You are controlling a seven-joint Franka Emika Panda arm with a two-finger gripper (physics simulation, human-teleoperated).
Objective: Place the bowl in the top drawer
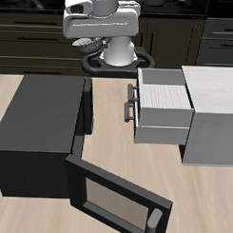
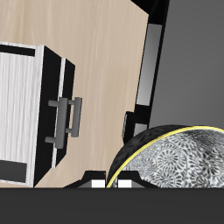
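In the wrist view the bowl fills the space right by my fingertips, its shiny speckled inside facing the camera. My gripper is shut on the bowl's rim and holds it high above the table. The top drawer of the light grey cabinet is pulled out, showing its whitish inside, with the bar handle on its front. The wrist view shows the same drawer far below. In the exterior view my gripper hangs at the table's back, above the gap between microwave and cabinet.
A black microwave stands beside the cabinet. Its windowed door is swung wide open toward the table's front edge. A strip of bare wooden table lies between microwave and drawer.
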